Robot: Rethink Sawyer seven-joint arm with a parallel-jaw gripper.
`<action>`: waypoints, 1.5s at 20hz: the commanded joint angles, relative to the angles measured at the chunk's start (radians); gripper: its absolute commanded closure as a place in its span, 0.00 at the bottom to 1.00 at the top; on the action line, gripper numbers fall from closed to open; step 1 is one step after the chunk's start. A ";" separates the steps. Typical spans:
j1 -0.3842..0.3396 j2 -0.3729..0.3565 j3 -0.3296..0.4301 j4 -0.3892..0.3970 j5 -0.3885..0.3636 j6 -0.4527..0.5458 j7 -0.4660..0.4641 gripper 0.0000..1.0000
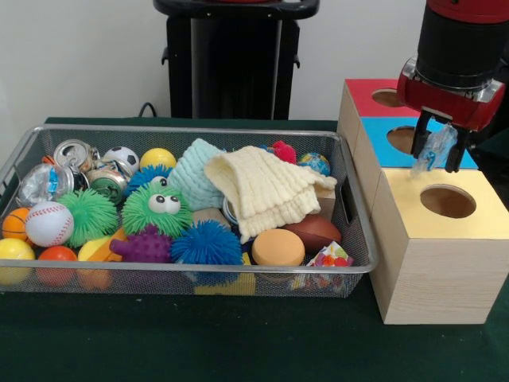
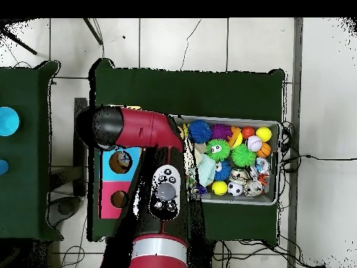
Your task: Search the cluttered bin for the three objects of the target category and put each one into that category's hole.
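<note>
The jaws of the gripper (image 1: 440, 151) were closed on a crumpled piece of clear plastic (image 1: 435, 149), which hung between the black fingers (image 1: 421, 131) above the row of wooden boxes to the right of the bin. In the front view the held plastic sat over the seam between the blue-topped box (image 1: 391, 130) and the yellow-topped box (image 1: 442, 239), just above and behind the yellow box's round hole (image 1: 448, 201); whether it was directly over that hole cannot be told. The red-topped box (image 1: 368, 94) stood at the back of the row, with its own hole (image 1: 388, 97) partly behind the gripper body. The wire-mesh bin (image 1: 350, 270) rested on the green-covered desk (image 1: 199, 342) and was crowded: a cream knitted cloth (image 1: 266, 191) lay draped over the middle, with a pale teal knitted piece (image 1: 193, 171) beside it, a green fuzzy toy with googly eyes (image 1: 157, 208), a blue spiky ball (image 1: 207, 243), a purple knobbly ball (image 1: 147, 245), a baseball (image 1: 48, 224), a small soccer ball (image 1: 121, 158), a yellow ball (image 1: 157, 158) and an orange foam disc (image 1: 277, 247). Crushed metal cans (image 1: 73, 153) and another clear plastic item (image 1: 40, 185) lay in the bin's far left corner. In the overhead view the red and black arm (image 2: 150, 129) reached across the boxes and covered the yellow one, so the gripper itself was hidden there, while the bin (image 2: 273, 199) showed beside it.
</note>
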 commanded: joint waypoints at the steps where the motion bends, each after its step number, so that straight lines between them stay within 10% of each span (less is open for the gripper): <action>1: -0.034 0.024 0.084 0.045 -0.032 0.113 -0.003 1.00; 30: -0.056 0.021 0.127 0.036 -0.006 0.280 0.001 1.00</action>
